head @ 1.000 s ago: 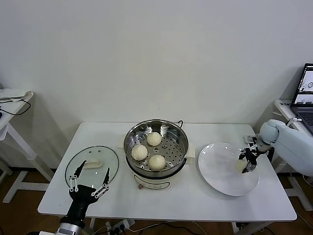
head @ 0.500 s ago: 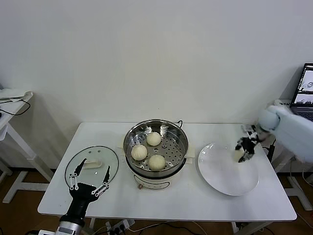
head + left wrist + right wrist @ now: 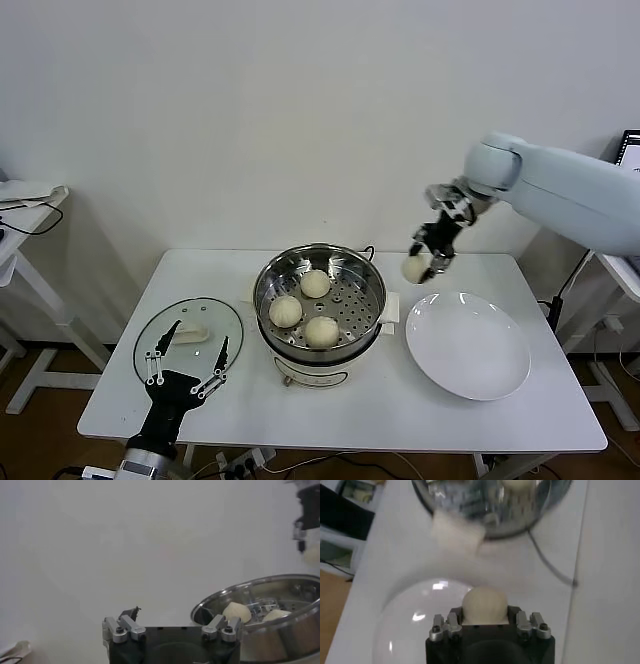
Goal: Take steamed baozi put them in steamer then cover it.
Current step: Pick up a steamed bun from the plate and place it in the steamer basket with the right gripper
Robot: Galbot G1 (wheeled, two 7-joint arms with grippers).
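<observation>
While the right claw [image 3: 428,259] hangs in the air above the desk [image 3: 520,415], it is clamped on one steamed baozi [image 3: 415,268], a cream-white bun pinched between its fingers. That bun sits up over the gap between the steamer [image 3: 320,305] and the white plate [image 3: 468,345], touching neither. From the right wrist camera the same bun [image 3: 484,603] bulges out just ahead of the claw body, with the plate's rim [image 3: 395,610] below it and the steamer's metal wall [image 3: 485,510] farther off.

Three more buns [image 3: 303,309] already lie on the perforated tray inside the steamer, close together but not stacked (one toward the back, two nearer the front). The steamer stands in the middle of the desk on its cream-white base.

The cover [image 3: 188,338], a clear glass lid with a pale handle, lies flat on the desk to the steamer's left. The left claw [image 3: 187,367] hovers high at the desk's near edge, over the lid's front rim, with its fingers [image 3: 152,366] spread wide and holding nothing. Its wrist camera looks across at the steamer's side [image 3: 270,630] and the buns inside.
</observation>
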